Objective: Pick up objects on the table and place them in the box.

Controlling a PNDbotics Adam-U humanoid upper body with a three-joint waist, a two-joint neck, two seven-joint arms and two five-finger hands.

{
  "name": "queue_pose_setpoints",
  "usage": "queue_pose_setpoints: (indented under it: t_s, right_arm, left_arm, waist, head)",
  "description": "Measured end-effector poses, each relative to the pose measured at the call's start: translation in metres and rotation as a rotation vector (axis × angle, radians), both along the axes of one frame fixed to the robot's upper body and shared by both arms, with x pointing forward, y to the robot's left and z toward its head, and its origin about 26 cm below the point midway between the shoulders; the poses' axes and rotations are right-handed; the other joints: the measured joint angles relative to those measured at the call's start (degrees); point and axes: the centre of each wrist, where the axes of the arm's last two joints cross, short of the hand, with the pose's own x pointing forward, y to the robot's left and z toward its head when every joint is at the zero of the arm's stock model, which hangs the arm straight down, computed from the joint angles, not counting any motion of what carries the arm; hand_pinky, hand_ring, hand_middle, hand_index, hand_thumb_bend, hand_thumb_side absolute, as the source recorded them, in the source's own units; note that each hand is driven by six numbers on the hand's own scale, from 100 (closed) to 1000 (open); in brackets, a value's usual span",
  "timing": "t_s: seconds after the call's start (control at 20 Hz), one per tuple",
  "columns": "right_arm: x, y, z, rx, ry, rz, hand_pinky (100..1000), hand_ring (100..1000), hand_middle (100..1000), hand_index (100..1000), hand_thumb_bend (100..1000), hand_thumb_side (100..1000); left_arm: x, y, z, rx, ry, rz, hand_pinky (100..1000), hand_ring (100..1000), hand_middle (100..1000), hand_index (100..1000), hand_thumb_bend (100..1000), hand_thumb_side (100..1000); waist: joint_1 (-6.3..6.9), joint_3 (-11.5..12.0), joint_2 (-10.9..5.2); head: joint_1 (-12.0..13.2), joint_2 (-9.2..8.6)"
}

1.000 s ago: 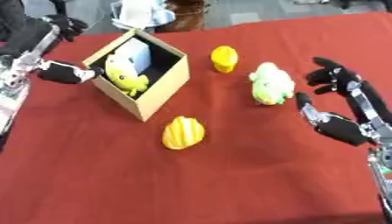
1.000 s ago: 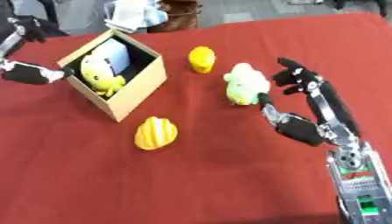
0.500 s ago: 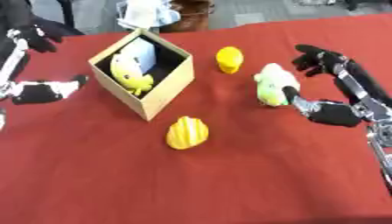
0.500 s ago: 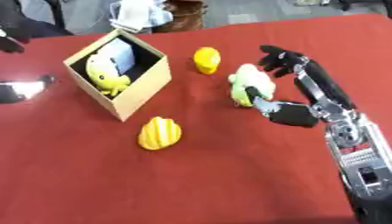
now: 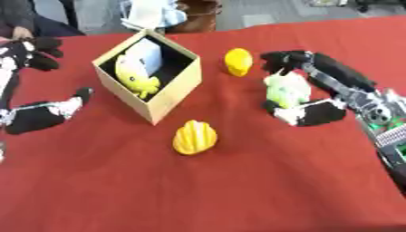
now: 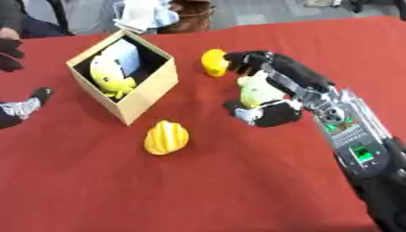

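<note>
Nearest, one ridged yellow toy [image 5: 195,137] lies just in front of the box [image 5: 171,96]. Right of the box, the right hand [image 6: 269,97] hovers open above one pale green toy [image 6: 259,89], seemingly light and soft, best taken by its sides. Beyond it sits one yellow toy [image 5: 238,61]. The left hand [image 5: 36,115] hovers released left of the box.

right hand [image 6: 273,97] | black fingers | white thumb pad | green-lit forearm

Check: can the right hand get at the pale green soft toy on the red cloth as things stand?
Probably yes. The right hand is already above the pale green soft toy, open and not yet around it. Nothing stands between them; the small yellow toy sits apart.
</note>
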Motion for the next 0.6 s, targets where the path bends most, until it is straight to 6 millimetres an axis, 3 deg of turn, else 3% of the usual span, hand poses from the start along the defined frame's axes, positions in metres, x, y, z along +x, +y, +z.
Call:
queue_pose_setpoints:
  t_s: [0.5, 0.6]
  right_arm:
    - [0.010, 0.007, -0.007, -0.091, 0.071, 0.059, 731, 771, 781, 939, 304, 442]
    - [0.013, 0.012, -0.007, -0.106, 0.083, 0.063, 731, 771, 781, 939, 304, 442]
  left_arm:
    - [-0.004, -0.001, 0.005, -0.051, 0.033, -0.025, 652, 615, 634, 813, 487, 260]
    - [-0.003, -0.003, 0.005, -0.057, 0.037, -0.036, 652, 616, 634, 813, 487, 260]
  waist:
    - [0.00, 0.0, 0.00]
    - [-0.01, 1.2, 0.02]
  head:
    - [-0.4, 0.00]
    - [-1.0, 0.00]
